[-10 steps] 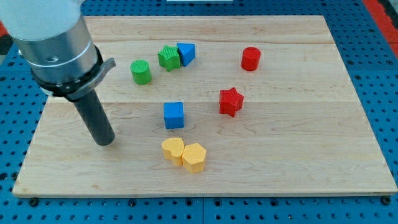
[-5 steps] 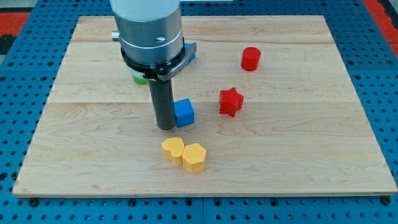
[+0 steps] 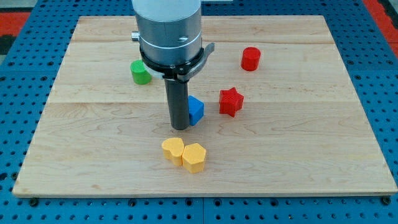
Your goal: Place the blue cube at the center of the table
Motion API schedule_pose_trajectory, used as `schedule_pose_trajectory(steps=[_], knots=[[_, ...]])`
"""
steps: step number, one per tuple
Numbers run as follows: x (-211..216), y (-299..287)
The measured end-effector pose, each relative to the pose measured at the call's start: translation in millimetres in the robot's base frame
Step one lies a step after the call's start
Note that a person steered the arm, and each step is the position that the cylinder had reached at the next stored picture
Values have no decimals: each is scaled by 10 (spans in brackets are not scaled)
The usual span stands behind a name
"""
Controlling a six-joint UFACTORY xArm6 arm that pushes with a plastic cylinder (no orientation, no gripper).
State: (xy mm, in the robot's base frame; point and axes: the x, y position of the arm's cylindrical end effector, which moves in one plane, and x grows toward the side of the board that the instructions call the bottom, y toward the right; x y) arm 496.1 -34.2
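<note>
Blue cube (image 3: pixel 196 110) lies near the middle of the surface (image 3: pixel 298 162), just left of the red star (image 3: pixel 231 101). My tip (image 3: pixel 180 127), a plain rod grasping nothing, presses its left side to push it.

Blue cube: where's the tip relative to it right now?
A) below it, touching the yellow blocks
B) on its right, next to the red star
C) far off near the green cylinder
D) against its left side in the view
D: my tip sits right against the view's left side of the blue cube, with the red star apart on the cube's other side.
</note>
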Motion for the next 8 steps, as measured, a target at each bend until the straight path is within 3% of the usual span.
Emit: schedule_pose_trajectory(steps=[4, 7, 8], knots=[[0, 125], [76, 840], [60, 694]])
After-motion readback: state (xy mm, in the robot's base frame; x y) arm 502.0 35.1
